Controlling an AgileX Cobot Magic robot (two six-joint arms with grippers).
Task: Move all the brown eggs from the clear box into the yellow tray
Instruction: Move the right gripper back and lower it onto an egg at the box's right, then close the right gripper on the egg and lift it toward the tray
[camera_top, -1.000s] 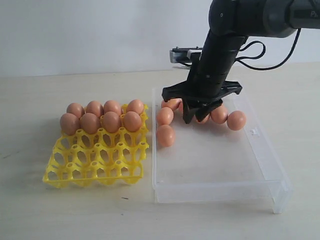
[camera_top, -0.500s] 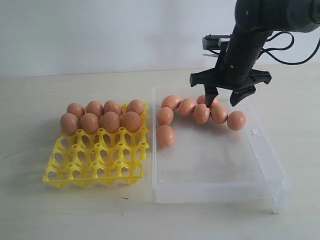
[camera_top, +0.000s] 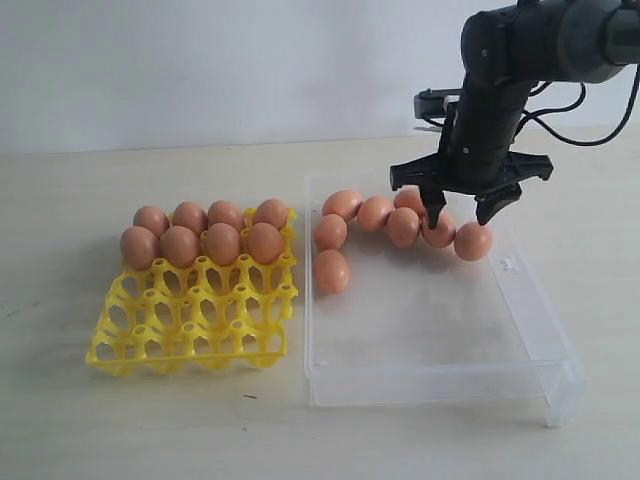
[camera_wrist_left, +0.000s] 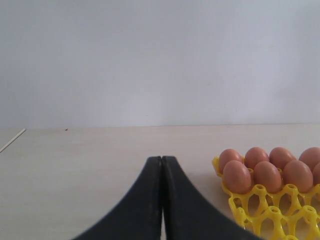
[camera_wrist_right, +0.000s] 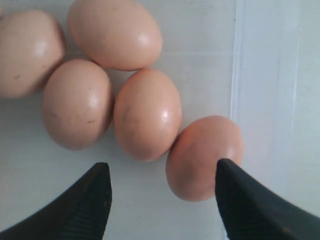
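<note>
The yellow tray (camera_top: 190, 340) lies at the left, with several brown eggs (camera_top: 222, 243) filling its two back rows. To its right, the clear box (camera_top: 440, 375) holds several more brown eggs (camera_top: 403, 226) clustered at its far end. My right gripper (camera_top: 464, 213) hangs open, pointing down over the rightmost eggs of that cluster. In the right wrist view the right gripper (camera_wrist_right: 162, 172) is open, and one egg (camera_wrist_right: 200, 160) lies between its fingers, close beside one fingertip (camera_wrist_right: 227, 175). My left gripper (camera_wrist_left: 161, 160) is shut on nothing, held level and pointing toward the back wall.
Bare bottom of the clear box stretches toward its near wall. One egg (camera_top: 331, 271) lies apart by the box's left wall. The box's side wall (camera_wrist_right: 260, 75) runs close to the egg between my right fingers. The tray's front rows of cups are open.
My right gripper rose out of the middle of the egg cluster, moved right, then came down again over the rightmost eggs. The eggs and the left gripper have not moved.
</note>
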